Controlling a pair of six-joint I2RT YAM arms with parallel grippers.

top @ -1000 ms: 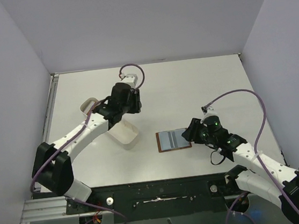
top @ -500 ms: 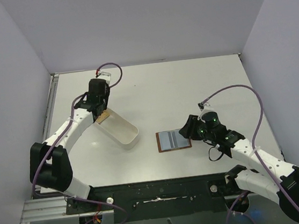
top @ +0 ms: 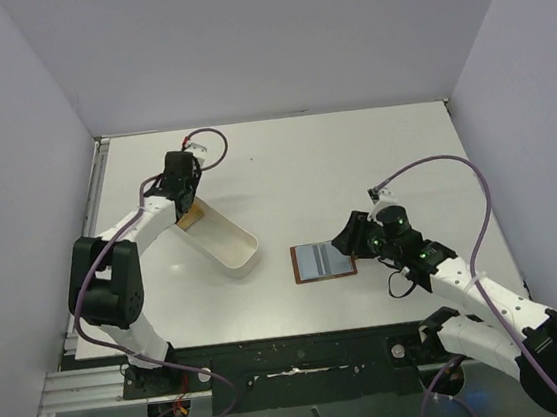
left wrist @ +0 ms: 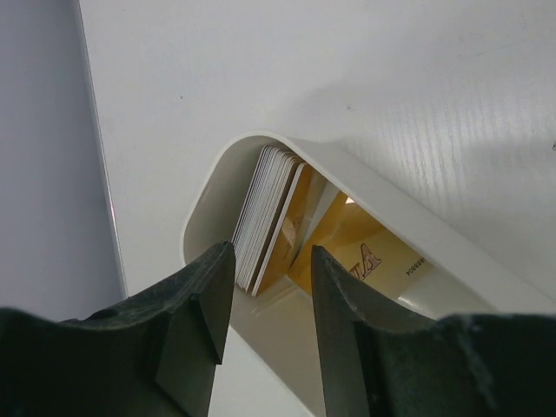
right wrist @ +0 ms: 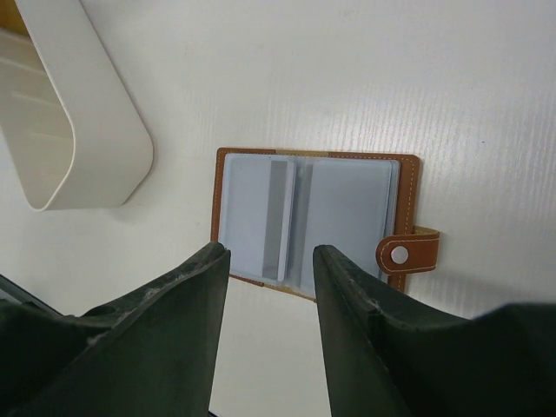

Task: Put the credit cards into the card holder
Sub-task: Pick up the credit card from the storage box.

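Note:
The credit cards (left wrist: 265,217) stand on edge as a stack in the rounded far end of a long white tray (left wrist: 198,213). A yellow-orange card (left wrist: 365,254) leans beside the stack and also shows in the top view (top: 193,218). My left gripper (left wrist: 271,291) is open and empty, just above this stack; the top view shows it (top: 182,191) over the tray's far-left end. The card holder (right wrist: 313,217) lies open on the table, brown leather with pale blue pocket faces and a snap tab (right wrist: 405,253). My right gripper (right wrist: 271,261) is open and empty, hovering over it. In the top view the gripper (top: 347,237) is at the holder's (top: 322,261) right edge.
The white tray (top: 224,238) lies diagonally left of the card holder, and its near end (right wrist: 87,122) shows in the right wrist view. Side walls close off the table on the left and right. The dark base rail runs along the near edge.
My left gripper has swung left from right of the tray to its far-left end over the cards. My right gripper has shifted slightly up and to the left. The card holder has not moved.

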